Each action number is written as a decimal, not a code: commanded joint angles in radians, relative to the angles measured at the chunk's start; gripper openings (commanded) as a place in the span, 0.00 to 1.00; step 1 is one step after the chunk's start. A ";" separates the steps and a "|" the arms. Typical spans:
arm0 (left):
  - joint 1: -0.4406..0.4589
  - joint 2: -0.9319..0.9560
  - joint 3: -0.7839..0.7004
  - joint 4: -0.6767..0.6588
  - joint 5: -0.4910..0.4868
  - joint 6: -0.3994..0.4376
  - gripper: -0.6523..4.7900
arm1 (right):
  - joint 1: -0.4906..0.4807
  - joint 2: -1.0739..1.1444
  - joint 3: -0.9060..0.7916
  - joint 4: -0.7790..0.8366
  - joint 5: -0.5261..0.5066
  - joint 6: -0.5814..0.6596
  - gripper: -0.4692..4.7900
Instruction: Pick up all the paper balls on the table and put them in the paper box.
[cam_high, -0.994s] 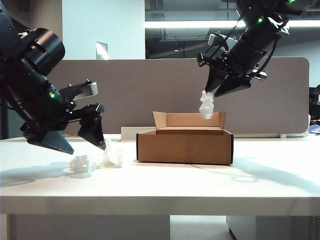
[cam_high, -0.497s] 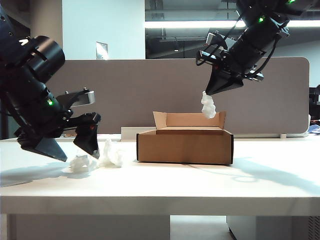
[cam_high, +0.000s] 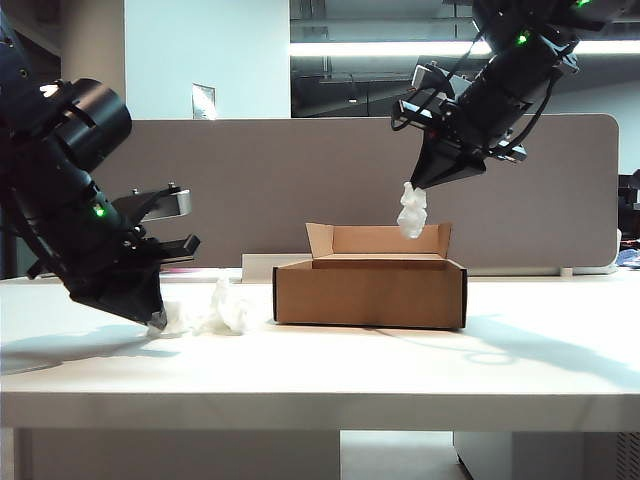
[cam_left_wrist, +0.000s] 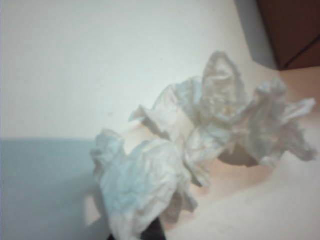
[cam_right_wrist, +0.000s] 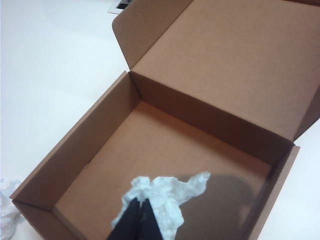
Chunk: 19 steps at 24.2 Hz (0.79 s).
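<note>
On the left of the white table (cam_high: 400, 370), my left gripper (cam_high: 155, 318) is down at the surface, shut on a crumpled white paper ball (cam_high: 172, 321). The left wrist view shows that ball (cam_left_wrist: 140, 185) bunched over the dark fingertips (cam_left_wrist: 150, 234). A second paper ball (cam_high: 225, 308) (cam_left_wrist: 235, 120) lies just beside it, toward the box. My right gripper (cam_high: 415, 185) (cam_right_wrist: 141, 207) hangs above the open brown paper box (cam_high: 370, 292) (cam_right_wrist: 165, 145), shut on a third paper ball (cam_high: 411, 210) (cam_right_wrist: 167, 192) that dangles over the box's inside.
A grey fabric partition (cam_high: 300, 200) runs behind the table. A low white block (cam_high: 258, 266) sits behind the box on its left. The box's lid flap (cam_right_wrist: 240, 55) stands up at its far side. The table's thick front edge (cam_high: 320, 410) faces the exterior camera.
My left gripper has sunk onto the leftmost paper ball and gone from open to shut on it. My right gripper's jaws have closed, with its ball still hanging over the box.
</note>
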 joint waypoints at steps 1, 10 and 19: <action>-0.002 -0.083 0.006 0.018 -0.005 0.060 0.11 | 0.001 -0.008 0.004 0.014 -0.002 0.000 0.09; -0.005 -0.146 0.080 0.209 0.226 0.051 0.11 | 0.001 -0.008 0.004 0.021 -0.005 0.000 0.09; -0.054 -0.064 0.168 0.283 0.219 0.052 0.11 | 0.000 -0.008 0.004 0.023 -0.014 0.000 0.09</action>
